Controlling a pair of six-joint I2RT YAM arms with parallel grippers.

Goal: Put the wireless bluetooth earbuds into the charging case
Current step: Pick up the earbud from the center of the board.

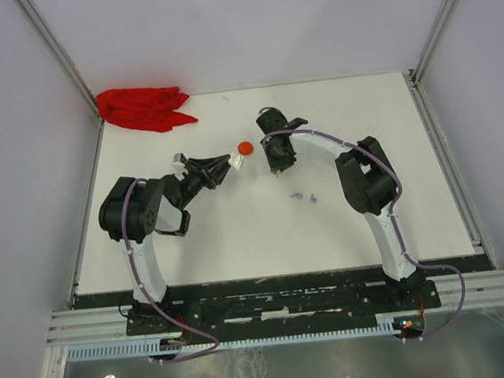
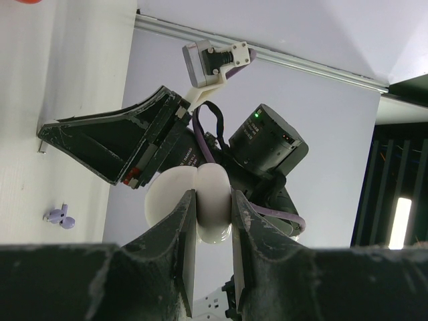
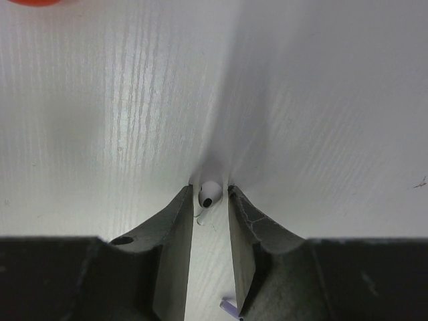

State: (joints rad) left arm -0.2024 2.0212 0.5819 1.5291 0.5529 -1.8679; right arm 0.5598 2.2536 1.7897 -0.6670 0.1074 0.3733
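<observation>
Top external view shows the left gripper [image 1: 225,166] reaching toward the middle of the white bench [image 1: 239,235], closed on a white rounded plastic charging case [image 1: 236,162] that it holds well above the surface. Left wrist view confirms this: both black fingers [image 2: 188,234] press the sides of the charging case [image 2: 214,177], which bulges out in two smooth lobes beyond them. Just beside the case, toward the far edge, lies a small round red disc [image 1: 245,147]. The right gripper [image 1: 277,170] points down close to the case on its right side. In the right wrist view its fingers are drawn nearly together, closing on a tiny whitish stemmed earbud [image 3: 209,195] between their tips, bulb outward and stem trailing back toward the camera, with a soft shadow on the bench beneath. The earbud still rests on the surface. A pair of small purple stemmed earbuds [image 1: 311,198] lies on the bench nearer the front edge, beside the right arm. A crumpled red cloth [image 1: 141,108] sits in the far left corner.
</observation>
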